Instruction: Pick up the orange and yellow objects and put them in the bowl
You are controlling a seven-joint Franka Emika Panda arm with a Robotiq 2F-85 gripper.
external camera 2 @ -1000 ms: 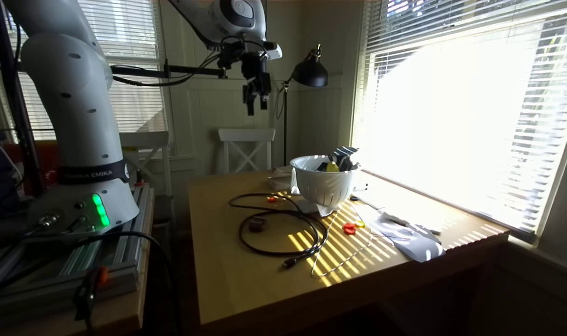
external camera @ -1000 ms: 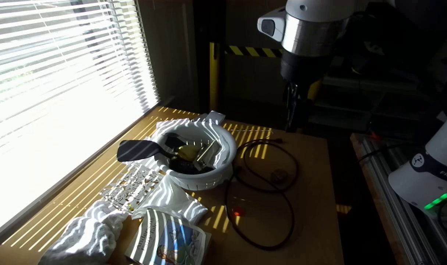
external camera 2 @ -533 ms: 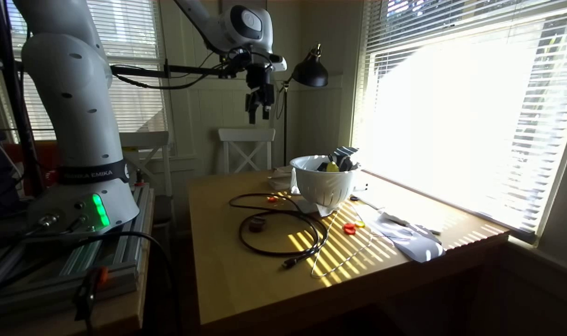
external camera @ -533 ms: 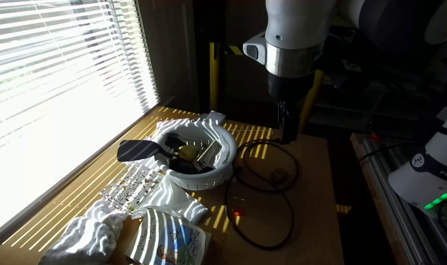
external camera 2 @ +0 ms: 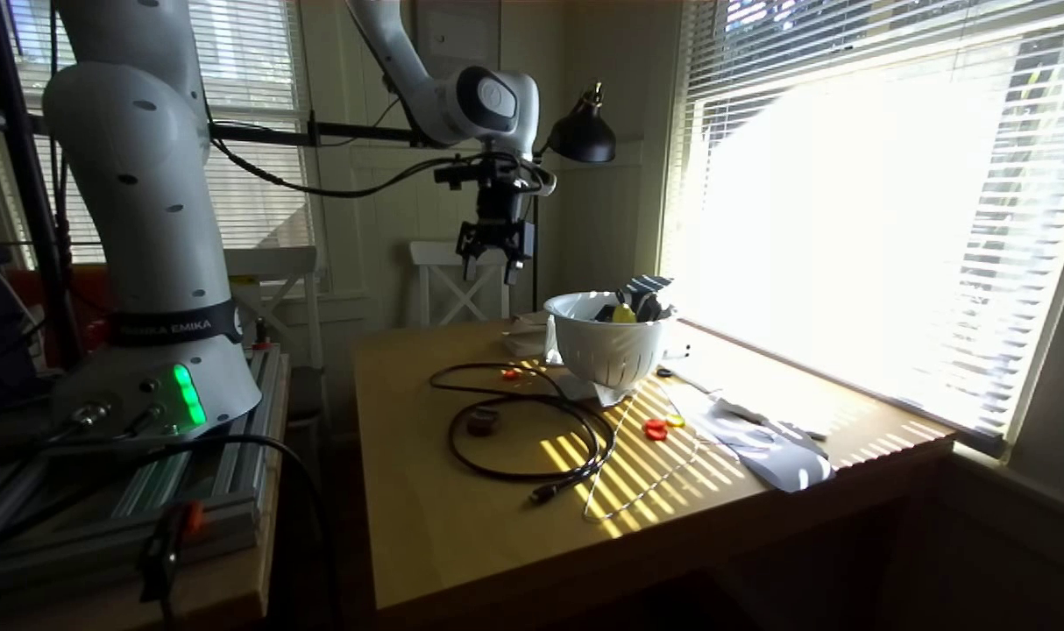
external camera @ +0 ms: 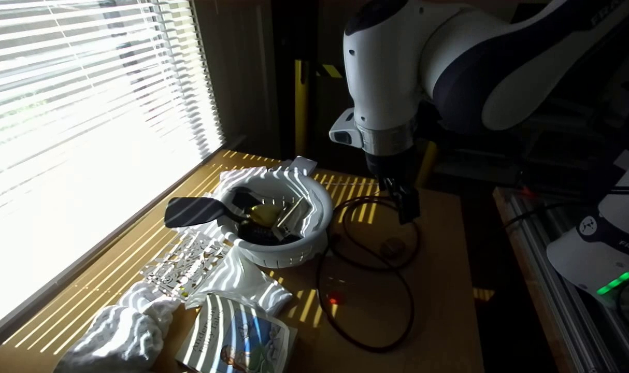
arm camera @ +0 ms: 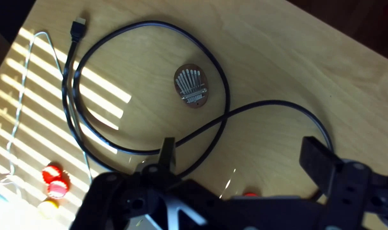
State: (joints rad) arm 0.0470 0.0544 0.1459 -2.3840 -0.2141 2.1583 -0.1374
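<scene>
The bowl [external camera: 278,256] is white and colander-like; it also shows in an exterior view [external camera 2: 606,355]. It holds a yellow object [external camera: 265,214] and dark utensils. Two red-orange caps [external camera 2: 656,429] lie beside a small yellow cap [external camera 2: 675,421]; the wrist view shows these red-orange caps [arm camera: 57,189] and the yellow cap [arm camera: 48,208] at lower left. Another red-orange cap [external camera: 334,297] lies within the cable loop; it is mostly hidden behind the gripper body in the wrist view [arm camera: 251,194]. My gripper [arm camera: 238,140] is open and empty, well above the table [external camera 2: 491,276].
A black cable [arm camera: 274,103] loops over the table around a small brown kalimba [arm camera: 191,85]. A thin wire [external camera 2: 637,504] lies nearby. A spatula [external camera: 195,212] sticks out over the bowl's rim. A book [external camera: 237,336], plastic bag [external camera: 242,280] and white cloth [external camera: 123,331] lie beside the bowl.
My gripper has come down toward the table and a little closer to the bowl, and it has turned somewhat. The objects on the table have not moved.
</scene>
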